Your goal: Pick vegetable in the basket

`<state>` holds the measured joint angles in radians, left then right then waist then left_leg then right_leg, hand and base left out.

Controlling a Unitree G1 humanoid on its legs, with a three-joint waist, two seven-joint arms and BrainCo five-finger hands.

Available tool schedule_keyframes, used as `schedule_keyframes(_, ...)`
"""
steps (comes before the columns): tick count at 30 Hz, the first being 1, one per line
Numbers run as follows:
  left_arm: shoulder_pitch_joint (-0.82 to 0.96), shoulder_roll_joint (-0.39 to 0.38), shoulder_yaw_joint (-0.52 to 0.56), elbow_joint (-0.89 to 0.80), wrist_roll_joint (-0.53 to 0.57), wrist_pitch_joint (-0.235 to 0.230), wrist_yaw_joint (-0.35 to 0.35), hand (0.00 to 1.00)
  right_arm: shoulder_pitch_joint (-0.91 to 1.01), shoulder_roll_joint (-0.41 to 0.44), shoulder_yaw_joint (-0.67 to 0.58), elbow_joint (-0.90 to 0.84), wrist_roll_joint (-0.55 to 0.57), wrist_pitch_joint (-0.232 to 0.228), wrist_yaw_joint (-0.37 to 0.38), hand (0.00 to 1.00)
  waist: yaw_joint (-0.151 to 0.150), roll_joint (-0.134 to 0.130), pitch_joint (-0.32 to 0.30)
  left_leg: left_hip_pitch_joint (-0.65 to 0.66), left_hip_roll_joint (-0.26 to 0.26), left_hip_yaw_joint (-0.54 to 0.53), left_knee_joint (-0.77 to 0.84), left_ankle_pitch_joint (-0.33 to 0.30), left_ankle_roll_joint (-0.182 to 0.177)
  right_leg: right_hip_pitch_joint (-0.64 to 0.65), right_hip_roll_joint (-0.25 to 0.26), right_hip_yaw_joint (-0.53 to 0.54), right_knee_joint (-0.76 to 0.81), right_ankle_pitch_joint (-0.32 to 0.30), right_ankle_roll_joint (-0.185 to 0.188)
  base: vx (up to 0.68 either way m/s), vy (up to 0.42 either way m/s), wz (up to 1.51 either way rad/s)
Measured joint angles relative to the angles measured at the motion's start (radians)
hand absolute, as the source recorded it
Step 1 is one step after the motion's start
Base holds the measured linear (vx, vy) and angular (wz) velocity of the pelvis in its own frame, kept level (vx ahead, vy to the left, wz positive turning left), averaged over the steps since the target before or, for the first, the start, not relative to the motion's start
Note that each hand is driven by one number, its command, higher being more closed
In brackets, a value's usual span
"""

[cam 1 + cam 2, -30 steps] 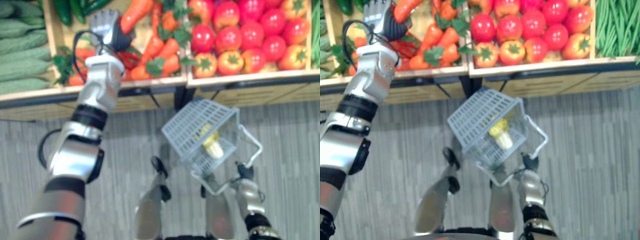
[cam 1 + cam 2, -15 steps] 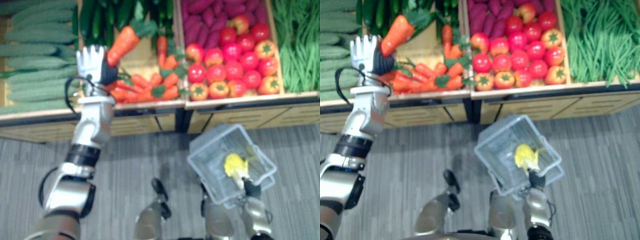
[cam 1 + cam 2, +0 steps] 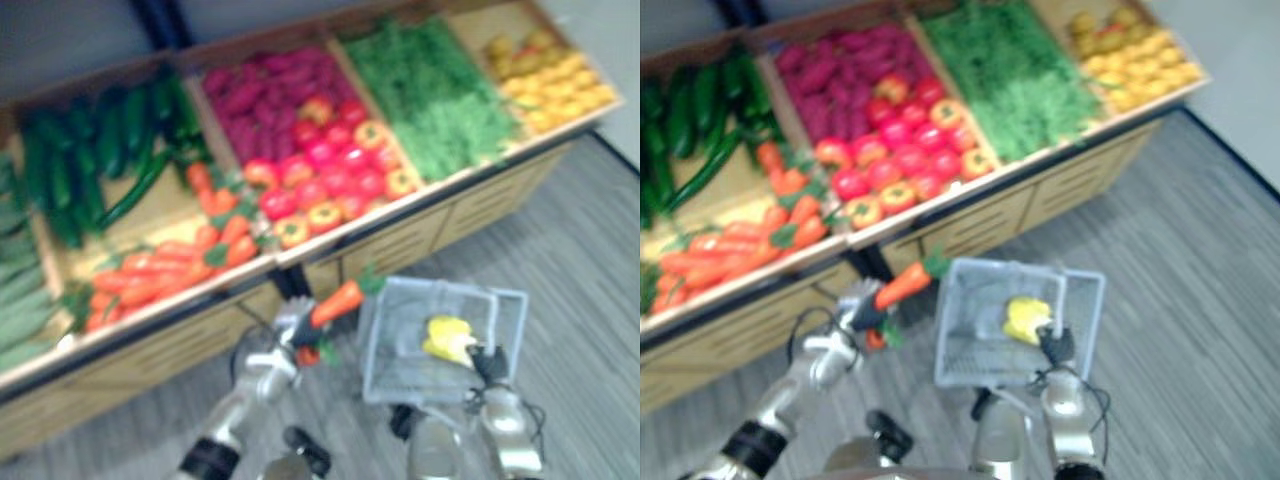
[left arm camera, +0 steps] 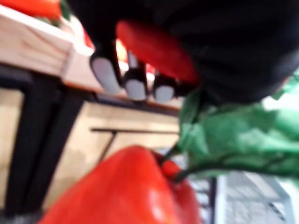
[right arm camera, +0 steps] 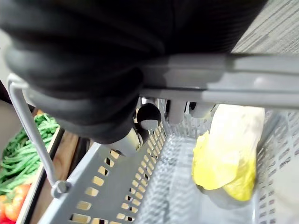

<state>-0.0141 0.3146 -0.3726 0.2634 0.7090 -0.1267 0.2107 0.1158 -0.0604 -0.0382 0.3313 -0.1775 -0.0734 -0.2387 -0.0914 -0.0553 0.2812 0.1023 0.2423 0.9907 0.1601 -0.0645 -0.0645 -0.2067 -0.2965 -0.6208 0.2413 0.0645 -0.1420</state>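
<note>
Two hands are engaged, both in the lower part of the eye views. Left hand [image 3: 290, 325] sits at lower centre with its fingers [image 4: 105, 73] curled round an orange carrot [image 3: 337, 302]. The carrot's leafy end points to the upper right, just beside the left rim of the grey basket [image 3: 385, 340]. Contact between carrot and rim cannot be determined; the carrot is outside the basket. A second red-orange piece with green leaves [image 4: 126, 186] shows just beneath that hand; whether it is gripped cannot be determined. Right hand [image 3: 488, 362], lower right, has its fingers wrapped round the basket's handle [image 5: 210, 79]. One yellow vegetable [image 5: 229, 158] lies inside the basket. Behind, across the upper frame, stands a wooden produce stand [image 3: 400, 235].
</note>
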Motion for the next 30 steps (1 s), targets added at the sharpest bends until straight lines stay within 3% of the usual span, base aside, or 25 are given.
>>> schedule_keyframes(1,0.009,-0.017,-0.007,0.014,0.000,-0.005,-0.016,1.00,0.014,0.000,0.015,-0.020,-0.002,0.000,0.010,1.00,0.000,0.005,-0.006,0.011,0.007,0.026,0.006,-0.002,0.000,-0.002,0.020,0.019,-0.025,0.009,0.025,0.13,-0.185,-1.72)
schedule_keyframes(2,0.011,-0.047,-0.018,0.057,0.000,-0.014,-0.039,1.00,0.037,-0.001,0.031,-0.048,-0.001,0.000,0.025,1.00,0.001,0.019,-0.014,0.034,0.020,0.071,0.022,-0.031,-0.021,-0.003,0.060,0.073,-0.068,0.004,0.084,0.12,-0.213,-1.79)
schedule_keyframes(3,0.010,-0.090,-0.022,0.112,0.000,-0.018,-0.057,1.00,0.043,-0.004,0.047,-0.061,0.003,0.002,0.045,1.00,-0.002,0.039,-0.025,0.048,0.041,0.097,0.034,-0.055,-0.050,-0.020,0.110,0.127,-0.100,0.015,0.117,0.07,-0.164,-1.74)
schedule_keyframes(6,-0.014,-0.142,-0.025,0.197,0.000,-0.016,-0.071,1.00,0.064,-0.004,0.081,-0.117,0.031,0.002,0.076,1.00,-0.017,0.050,-0.031,0.066,0.088,0.107,0.117,-0.071,-0.032,-0.050,0.182,0.234,-0.120,0.000,0.106,0.03,-0.127,-1.47)
schedule_keyframes(8,-0.021,-0.177,-0.024,0.229,0.000,-0.013,-0.063,1.00,0.072,-0.014,0.114,-0.131,0.055,0.002,0.086,1.00,-0.012,0.050,-0.030,0.027,0.132,-0.148,0.292,-0.083,0.046,-0.047,0.226,0.348,-0.112,-0.010,0.088,0.05,-0.070,-1.65)
schedule_keyframes(9,-0.020,-0.192,-0.027,0.232,0.000,-0.014,-0.057,1.00,0.067,-0.023,0.137,-0.129,0.071,0.002,0.094,1.00,-0.010,0.050,-0.030,-0.014,0.077,-0.365,0.334,-0.174,0.011,-0.046,0.247,0.417,-0.109,-0.010,0.085,0.06,-0.006,-1.68)
schedule_keyframes(12,-0.021,-0.202,-0.034,0.252,-0.001,-0.013,-0.030,1.00,0.062,-0.046,0.223,-0.126,0.074,0.003,0.108,1.00,0.023,0.064,-0.034,-0.094,-0.056,-0.747,0.371,-0.298,0.009,-0.023,0.351,0.590,-0.123,-0.007,0.080,0.04,0.033,-1.88)
schedule_keyframes(15,-0.019,-0.202,-0.036,0.267,-0.028,-0.005,-0.012,1.00,0.060,-0.073,0.276,-0.129,0.080,0.003,0.138,1.00,0.048,0.069,-0.037,-0.172,-0.166,-0.968,0.292,-0.309,0.006,-0.010,0.401,0.727,-0.141,-0.004,0.077,0.00,0.065,-1.91)
schedule_keyframes(16,-0.019,-0.205,-0.042,0.276,-0.031,0.003,-0.009,1.00,0.065,-0.089,0.284,-0.137,0.083,0.003,0.145,1.00,0.050,0.088,-0.046,-0.189,-0.169,-0.993,0.211,-0.272,0.008,-0.008,0.418,0.752,-0.157,0.003,0.086,-0.02,0.090,-1.79)
schedule_keyframes(18,-0.031,-0.208,-0.054,0.310,-0.032,0.008,0.001,1.00,0.091,-0.101,0.282,-0.173,0.105,0.003,0.174,1.00,0.056,0.099,-0.057,-0.148,-0.163,-0.893,0.161,-0.251,0.034,0.020,0.417,0.831,-0.224,0.058,0.140,0.08,0.135,-1.29)
schedule_keyframes(20,-0.048,-0.213,-0.055,0.324,-0.032,0.012,0.010,1.00,0.123,-0.103,0.281,-0.214,0.134,0.003,0.194,1.00,0.048,0.092,-0.057,-0.113,-0.193,-0.841,0.107,-0.237,0.044,0.017,0.398,0.874,-0.241,0.106,0.143,0.09,0.126,-0.75)
schedule_keyframes(23,-0.114,-0.211,-0.064,0.351,-0.030,0.023,0.017,1.00,0.142,-0.098,0.284,-0.244,0.159,0.003,0.207,1.00,0.036,0.090,-0.055,-0.084,-0.215,-0.789,0.047,-0.216,0.047,-0.005,0.396,0.924,-0.252,0.126,0.159,0.07,0.091,-0.57)
schedule_keyframes(25,-0.162,-0.207,-0.065,0.373,-0.030,0.028,0.021,1.00,0.136,-0.098,0.294,-0.252,0.174,0.004,0.217,1.00,0.040,0.078,-0.057,-0.089,-0.216,-0.746,0.022,-0.200,0.054,-0.045,0.369,0.834,-0.241,0.101,0.130,0.04,0.058,-0.47)
schedule_keyframes(26,-0.187,-0.204,-0.074,0.385,-0.030,0.030,0.021,1.00,0.131,-0.097,0.293,-0.258,0.190,0.005,0.229,1.00,0.037,0.073,-0.055,-0.089,-0.220,-0.732,0.010,-0.193,0.055,-0.077,0.332,0.700,-0.198,0.085,0.102,0.00,0.050,-0.30)
schedule_keyframes(30,-0.241,-0.202,-0.096,0.415,-0.027,0.042,0.022,1.00,0.133,-0.108,0.319,-0.269,0.237,0.006,0.247,1.00,0.022,0.058,-0.052,-0.075,-0.224,-0.716,-0.001,-0.196,0.053,-0.064,0.335,0.712,-0.227,0.110,0.131,0.07,0.051,-0.22)
